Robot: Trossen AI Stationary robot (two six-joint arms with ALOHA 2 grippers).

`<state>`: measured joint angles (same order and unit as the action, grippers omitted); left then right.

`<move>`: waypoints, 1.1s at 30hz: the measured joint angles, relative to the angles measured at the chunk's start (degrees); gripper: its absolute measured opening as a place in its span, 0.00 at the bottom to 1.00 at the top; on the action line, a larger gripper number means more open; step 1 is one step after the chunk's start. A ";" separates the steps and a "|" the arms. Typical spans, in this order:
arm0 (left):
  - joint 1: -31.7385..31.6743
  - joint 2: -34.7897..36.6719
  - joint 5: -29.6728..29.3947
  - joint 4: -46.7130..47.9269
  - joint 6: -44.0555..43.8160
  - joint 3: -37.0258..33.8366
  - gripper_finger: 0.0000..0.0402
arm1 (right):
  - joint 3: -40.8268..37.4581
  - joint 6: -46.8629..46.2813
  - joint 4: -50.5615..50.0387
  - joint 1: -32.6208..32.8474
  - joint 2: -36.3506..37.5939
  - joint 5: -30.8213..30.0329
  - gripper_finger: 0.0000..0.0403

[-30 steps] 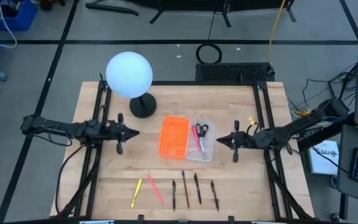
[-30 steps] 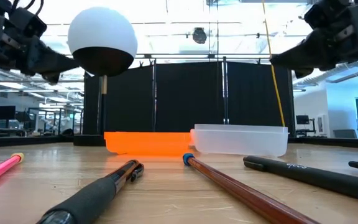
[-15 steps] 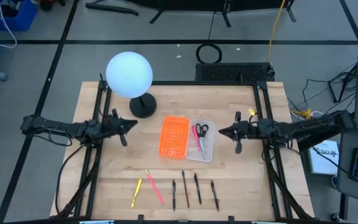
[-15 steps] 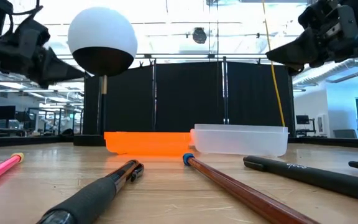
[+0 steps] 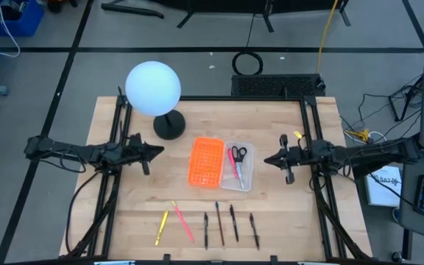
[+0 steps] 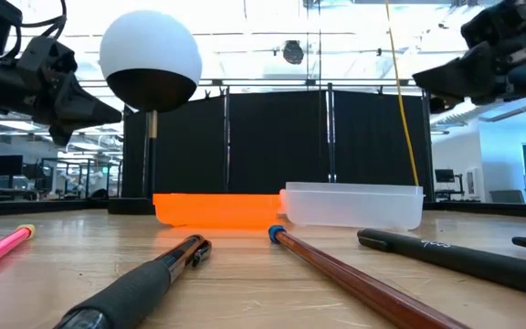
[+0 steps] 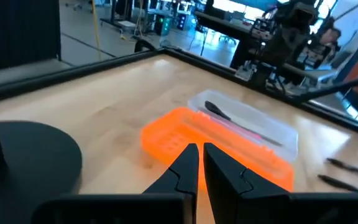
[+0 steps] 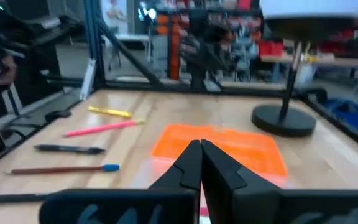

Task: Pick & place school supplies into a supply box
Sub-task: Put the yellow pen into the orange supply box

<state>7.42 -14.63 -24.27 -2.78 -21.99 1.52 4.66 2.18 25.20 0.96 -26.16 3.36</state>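
Low view, black pen [image 6: 455, 257] print unreadable, left fingers [image 7: 188, 163] together, right fingers [image 8: 199, 158] together

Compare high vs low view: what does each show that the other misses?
High only: the scissors and a pink pen lying inside the clear box, the yellow pen, and the full row of six pens along the near edge. Left gripper and right gripper sit either side of the trays, above the table.
Low only: the room behind and how shallow the trays are; the box contents are hidden.
Both: the orange tray, clear box, globe lamp, loose pink pen and both arms.
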 joint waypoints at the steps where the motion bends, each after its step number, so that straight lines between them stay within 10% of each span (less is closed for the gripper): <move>1: 0.00 0.00 1.02 -0.06 -0.54 0.00 0.08 | -1.09 0.21 1.51 0.27 0.36 0.08 0.00; 11: 4.73 -7.92 0.26 7.28 -7.74 10.14 0.02 | -3.55 2.41 7.12 0.27 1.46 -0.05 0.00; 19: 13.64 -31.93 -3.80 40.70 -33.05 32.56 0.01 | -3.66 8.12 9.67 0.27 1.41 -0.05 0.00; 33: 38.25 -75.32 2.41 63.56 -80.34 64.97 0.00 | -3.76 8.43 10.16 0.27 1.39 -0.05 0.00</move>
<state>45.67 -89.95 -21.85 60.78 -102.33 66.49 0.90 10.61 35.35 1.23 -24.77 3.31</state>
